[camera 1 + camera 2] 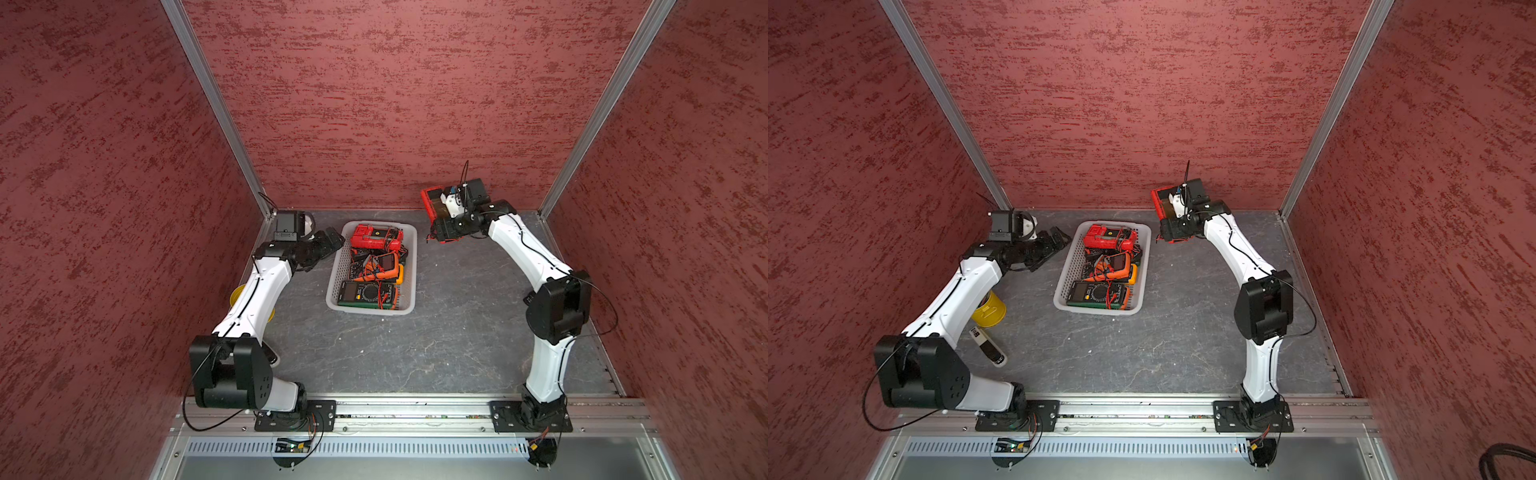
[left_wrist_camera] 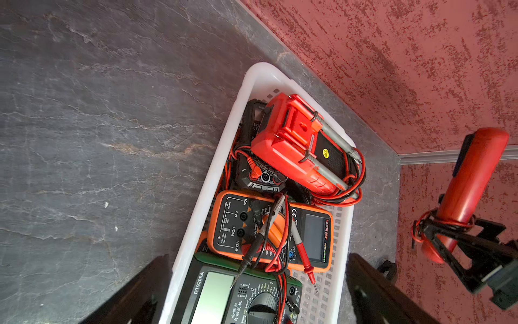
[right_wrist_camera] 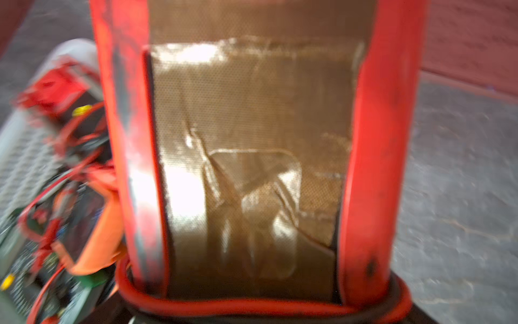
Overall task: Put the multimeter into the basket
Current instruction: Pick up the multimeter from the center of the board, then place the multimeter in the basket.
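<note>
**Fingers of the right gripper (image 1: 444,232) hold the red multimeter (image 1: 431,203) aloft, basket at eight o'clock**

Spread nearly as wide as they go, those fingers are closed across the meter's lower end, where its red and black leads (image 2: 419,225) are wound round the body. The meter hangs in the air, its long axis standing steeply with the free end up, toward twelve o'clock in both top views. The white basket (image 1: 370,311) lies near the grip, at about eight o'clock from it, with its own long axis running twelve to six. Several other meters (image 1: 384,264) fill most of its floor. As I judge it, the move ahead is a short carry toward eight o'clock, then laying the meter down lengthwise. The left gripper (image 1: 332,242) sits at the basket's ten o'clock corner, fingers (image 2: 131,294) fully apart and empty, so the right arm alone has the load.
</note>
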`<action>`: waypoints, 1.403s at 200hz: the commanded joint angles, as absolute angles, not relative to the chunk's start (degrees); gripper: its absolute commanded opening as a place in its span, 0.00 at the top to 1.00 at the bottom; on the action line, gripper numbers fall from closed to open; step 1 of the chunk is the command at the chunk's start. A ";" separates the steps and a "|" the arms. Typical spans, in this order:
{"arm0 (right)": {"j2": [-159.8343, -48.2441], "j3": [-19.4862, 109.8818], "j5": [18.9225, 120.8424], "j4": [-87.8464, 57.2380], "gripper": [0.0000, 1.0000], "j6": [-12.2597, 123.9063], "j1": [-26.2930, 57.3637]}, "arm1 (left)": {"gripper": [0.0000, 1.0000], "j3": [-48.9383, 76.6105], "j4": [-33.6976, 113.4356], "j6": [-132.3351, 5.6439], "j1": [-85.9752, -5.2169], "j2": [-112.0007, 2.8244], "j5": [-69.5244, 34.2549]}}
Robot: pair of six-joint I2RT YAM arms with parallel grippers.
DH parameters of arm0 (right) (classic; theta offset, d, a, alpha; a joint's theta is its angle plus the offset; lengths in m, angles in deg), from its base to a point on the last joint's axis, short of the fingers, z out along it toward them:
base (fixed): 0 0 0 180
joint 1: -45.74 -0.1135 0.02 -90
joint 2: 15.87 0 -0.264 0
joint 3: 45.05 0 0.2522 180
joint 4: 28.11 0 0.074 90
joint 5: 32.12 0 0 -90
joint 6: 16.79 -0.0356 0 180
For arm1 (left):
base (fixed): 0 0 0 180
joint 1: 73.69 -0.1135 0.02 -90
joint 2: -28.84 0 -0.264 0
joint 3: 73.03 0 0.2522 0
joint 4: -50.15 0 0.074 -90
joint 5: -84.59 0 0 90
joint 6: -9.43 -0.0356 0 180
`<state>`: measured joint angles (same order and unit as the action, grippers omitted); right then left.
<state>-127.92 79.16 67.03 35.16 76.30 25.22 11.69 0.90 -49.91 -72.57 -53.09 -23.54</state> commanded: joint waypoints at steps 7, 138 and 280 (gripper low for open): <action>-124.35 84.02 70.98 35.61 0.82 83.15 20.60 | 0.00 10.50 1.93 -48.43 -73.69 -50.55 -24.29; -135.21 94.74 67.30 55.53 0.75 96.90 0.28 | 0.00 7.82 1.23 -45.85 -76.28 -48.24 -24.04; -145.69 99.23 62.90 57.09 0.34 103.84 -1.72 | 0.00 4.72 1.75 -45.14 -77.41 -45.87 -23.96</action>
<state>-145.19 96.54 64.25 58.24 102.03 -1.44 5.35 0.88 -45.26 -77.03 -47.21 -23.54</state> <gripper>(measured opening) 0.924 0.996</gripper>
